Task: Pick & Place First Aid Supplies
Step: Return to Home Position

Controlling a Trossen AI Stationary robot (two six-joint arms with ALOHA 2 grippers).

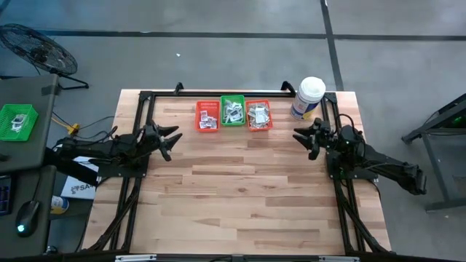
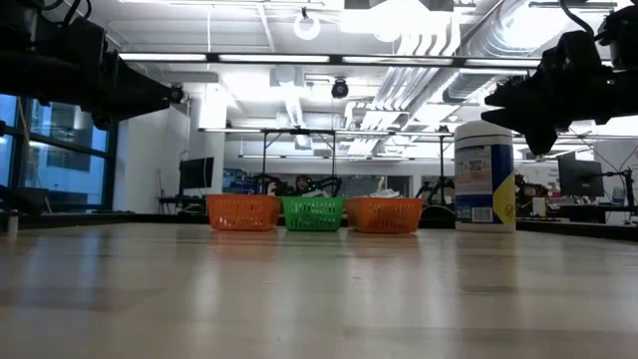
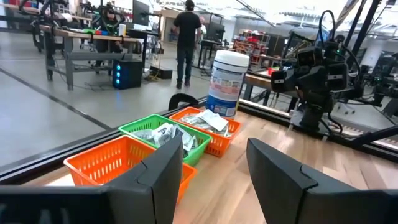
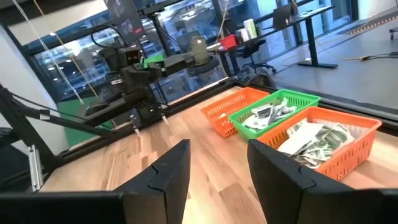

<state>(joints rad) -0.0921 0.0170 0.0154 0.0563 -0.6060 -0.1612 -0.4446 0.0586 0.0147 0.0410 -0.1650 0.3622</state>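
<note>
The first aid supplies [image 4: 309,142] lie heaped in the green basket [image 2: 312,213] and in the tub-side orange basket [image 4: 348,149] touching it; single packets are hard to tell apart. The other orange basket [image 3: 106,163], on the green basket's opposite side, holds packets in plain view. The left gripper [image 3: 214,149] hangs well apart from the green basket, fingers spread and empty. The right gripper [image 4: 217,152] hangs past the white tub [image 1: 309,97], also spread and empty.
</note>
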